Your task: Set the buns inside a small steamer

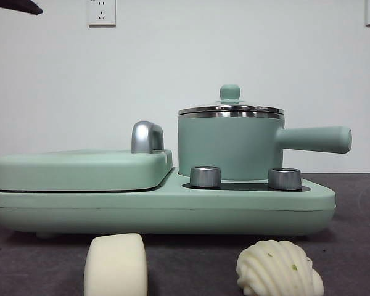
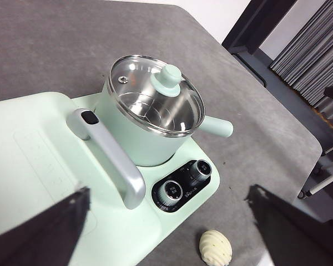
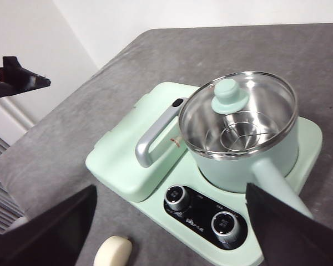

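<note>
Fingers apart, empty; two buns, one steamer.

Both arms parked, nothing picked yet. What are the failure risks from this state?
1. The steel-rimmed glass lid is on the mint-green cylindrical steamer pot; dropping a bun now would probably hit glass.
2. The ridged shell-shaped bun and the smooth cream rectangular bun look soft; a hard grip may dent them.
3. The pot's straight side handle juts out and could be knocked on approach.
</note>
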`<state>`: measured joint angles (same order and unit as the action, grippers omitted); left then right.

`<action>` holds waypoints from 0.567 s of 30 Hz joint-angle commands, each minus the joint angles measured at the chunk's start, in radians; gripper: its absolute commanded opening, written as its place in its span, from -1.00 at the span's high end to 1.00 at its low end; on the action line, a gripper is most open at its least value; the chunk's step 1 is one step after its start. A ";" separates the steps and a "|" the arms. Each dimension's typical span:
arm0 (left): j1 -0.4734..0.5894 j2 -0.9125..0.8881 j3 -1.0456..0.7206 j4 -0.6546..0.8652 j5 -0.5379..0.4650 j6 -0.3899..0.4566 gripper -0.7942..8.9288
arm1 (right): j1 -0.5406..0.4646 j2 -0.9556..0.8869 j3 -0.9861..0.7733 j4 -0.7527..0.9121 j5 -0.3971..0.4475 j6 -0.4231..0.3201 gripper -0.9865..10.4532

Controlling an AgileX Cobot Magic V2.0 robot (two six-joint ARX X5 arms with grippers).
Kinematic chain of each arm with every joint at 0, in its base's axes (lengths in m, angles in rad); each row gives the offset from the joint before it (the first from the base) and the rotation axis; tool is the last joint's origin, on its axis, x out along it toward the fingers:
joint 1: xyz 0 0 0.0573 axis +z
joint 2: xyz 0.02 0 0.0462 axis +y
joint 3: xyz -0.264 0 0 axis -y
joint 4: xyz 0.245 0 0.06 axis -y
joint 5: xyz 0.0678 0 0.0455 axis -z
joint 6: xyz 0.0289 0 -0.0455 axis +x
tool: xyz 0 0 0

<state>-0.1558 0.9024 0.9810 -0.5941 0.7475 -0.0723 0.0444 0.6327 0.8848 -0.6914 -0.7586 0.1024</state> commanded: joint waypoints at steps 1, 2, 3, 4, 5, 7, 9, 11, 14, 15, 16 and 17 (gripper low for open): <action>-0.003 0.007 0.025 0.015 0.008 -0.023 -0.19 | 0.000 0.006 0.016 0.011 0.003 -0.010 0.06; -0.004 0.007 0.025 0.017 0.008 -0.032 -0.19 | 0.000 0.006 0.016 0.010 0.002 -0.009 0.06; -0.005 0.007 0.025 0.019 0.008 -0.044 -0.19 | 0.000 0.006 0.016 0.008 0.000 -0.009 0.06; -0.007 0.007 0.025 0.019 0.008 -0.053 -0.19 | 0.000 0.006 0.016 0.008 -0.001 -0.009 0.06; -0.011 0.008 0.025 0.019 0.008 -0.053 -0.19 | 0.000 0.006 0.016 0.009 -0.001 -0.009 0.06; -0.015 0.012 0.025 0.023 0.007 -0.063 -0.17 | 0.000 0.006 0.016 0.009 -0.002 -0.008 0.06; -0.018 0.022 0.027 0.042 0.007 -0.098 -0.17 | 0.000 0.006 0.016 0.009 -0.001 0.004 0.06; -0.027 0.042 0.035 0.053 0.007 -0.123 -0.17 | 0.000 0.006 0.016 0.009 -0.001 0.017 0.06; -0.049 0.085 0.064 0.046 0.005 -0.134 -0.17 | 0.000 0.006 0.016 0.009 -0.002 0.018 0.06; -0.057 0.104 0.080 0.039 0.004 -0.136 -0.16 | 0.000 0.006 0.016 0.009 -0.002 0.018 0.06; -0.066 0.127 0.100 0.029 0.004 -0.136 -0.14 | 0.000 0.006 0.016 0.009 -0.005 0.018 0.06; -0.074 0.152 0.123 0.015 0.004 -0.136 -0.08 | 0.000 0.006 0.016 0.009 -0.010 0.018 0.06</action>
<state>-0.2249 1.0328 1.0679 -0.5827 0.7475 -0.1997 0.0444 0.6327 0.8848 -0.6914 -0.7628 0.1104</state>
